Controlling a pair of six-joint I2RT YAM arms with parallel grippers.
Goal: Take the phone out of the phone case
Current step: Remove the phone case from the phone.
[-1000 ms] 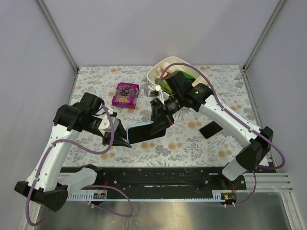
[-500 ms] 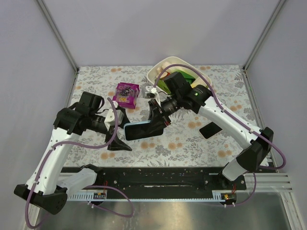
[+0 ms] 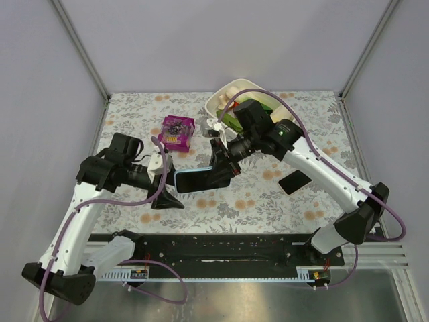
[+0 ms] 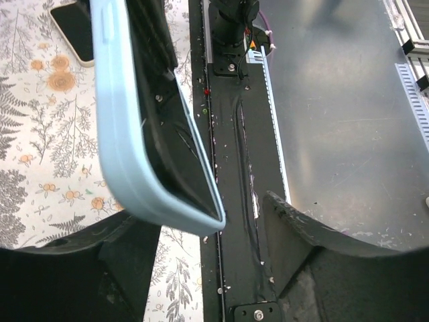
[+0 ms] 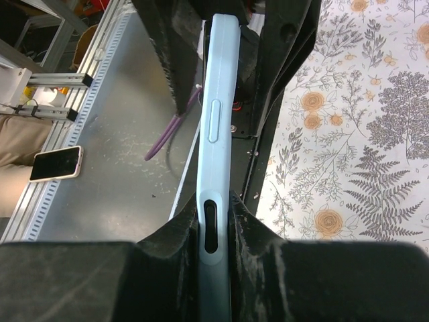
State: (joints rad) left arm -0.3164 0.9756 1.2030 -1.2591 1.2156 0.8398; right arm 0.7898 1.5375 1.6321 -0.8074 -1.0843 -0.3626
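The left gripper (image 3: 169,181) stands nearest, its fingers (image 4: 295,221) spread wide apart on either side of the near end of the phone case (image 3: 194,180). The wrist view shows a clear gap on one side, while the other finger sits close under the pale blue edge. I cannot tell whether it touches.

The phone case hangs above the floral table (image 3: 134,114), edge-on, its rim enclosing a dark face. I cannot tell whether that face is the phone.

At the case's far end, the right gripper (image 3: 224,169) is clamped tight on both flat sides.

Right of the case, a black phone (image 3: 295,181) lies flat on the table. Beyond the case to the left sits a purple box (image 3: 176,132). Farthest, behind the right arm, is a white bowl (image 3: 236,83) holding green things.
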